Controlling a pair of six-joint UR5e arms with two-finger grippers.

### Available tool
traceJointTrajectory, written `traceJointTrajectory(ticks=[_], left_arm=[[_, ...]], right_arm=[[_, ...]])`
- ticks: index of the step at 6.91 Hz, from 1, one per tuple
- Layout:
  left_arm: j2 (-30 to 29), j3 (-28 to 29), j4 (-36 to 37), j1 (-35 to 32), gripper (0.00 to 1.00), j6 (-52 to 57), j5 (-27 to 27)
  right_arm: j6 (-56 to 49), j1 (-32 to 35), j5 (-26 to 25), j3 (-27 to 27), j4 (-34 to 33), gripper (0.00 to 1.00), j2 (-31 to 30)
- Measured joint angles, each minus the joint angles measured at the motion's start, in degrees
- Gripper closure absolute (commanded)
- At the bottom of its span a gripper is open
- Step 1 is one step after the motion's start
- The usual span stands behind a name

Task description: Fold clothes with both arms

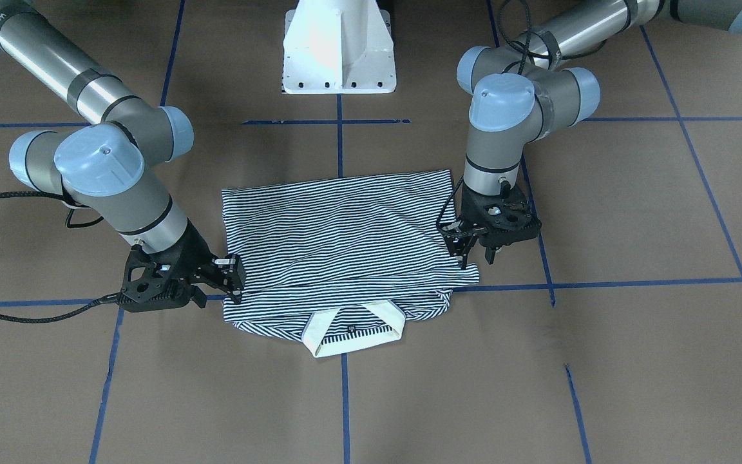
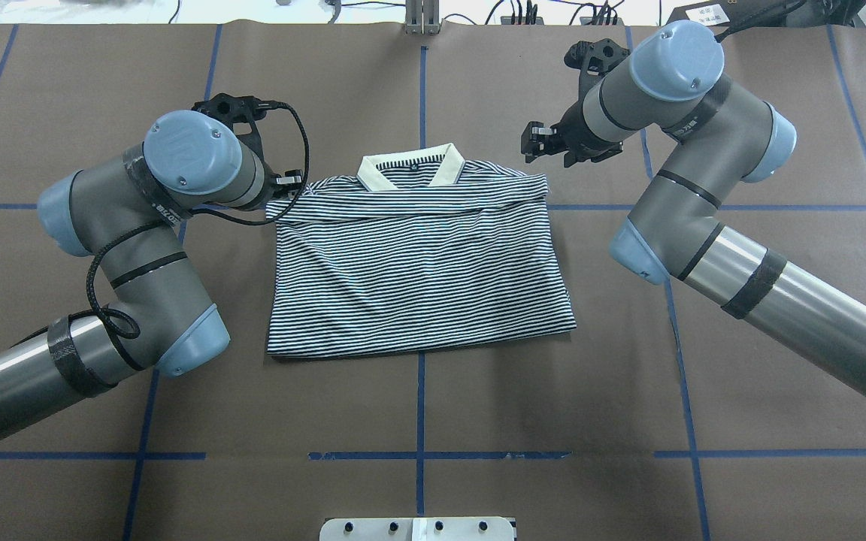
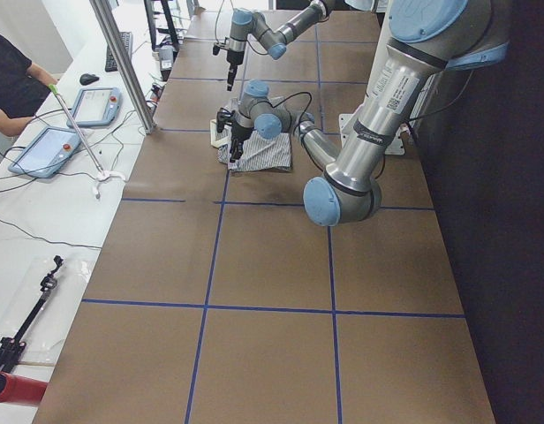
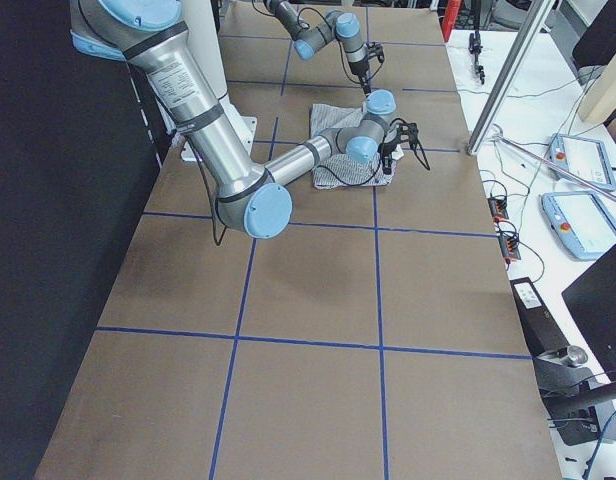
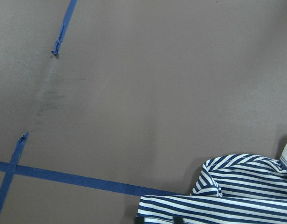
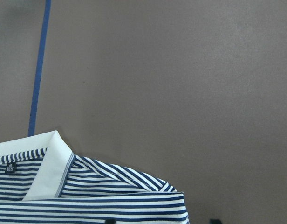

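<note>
The striped polo shirt [image 1: 345, 245] lies flat on the brown table with its sleeves folded in and its cream collar [image 1: 351, 332] on the side away from the robot. It also shows in the overhead view [image 2: 418, 278]. My left gripper [image 1: 477, 258] points down at the shirt's shoulder edge, open, with its fingers above the cloth. In the overhead view it [image 2: 286, 188] is mostly hidden under its wrist. My right gripper [image 1: 234, 280] is open at the other shoulder edge and also shows overhead [image 2: 532, 143]. Both wrist views show a shirt corner [image 5: 236, 196] [image 6: 111, 196] just below the fingertips.
The white pedestal base [image 1: 339, 48] stands at the robot's side of the table. Blue tape lines [image 2: 420, 406] cross the brown surface. An operator [image 3: 11, 75] and tablets [image 3: 47, 150] are at a side bench beyond the table's far edge.
</note>
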Motion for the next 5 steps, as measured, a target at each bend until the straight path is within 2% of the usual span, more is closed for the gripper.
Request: traceJointTrajectory(ticks=[2,5], left_arm=[[0.1,-1.7,0.1,-0.4,0.00,0.1,-2.9],[0.7,-6.8,0.5,-0.4,0.00,0.1,-7.2]], right_arm=[[-0.1,0.0,1.9,3.5,-0.9,0.00,-3.0],[7.7,-6.7,0.6,17.6,-6.8,0.00,-13.9]])
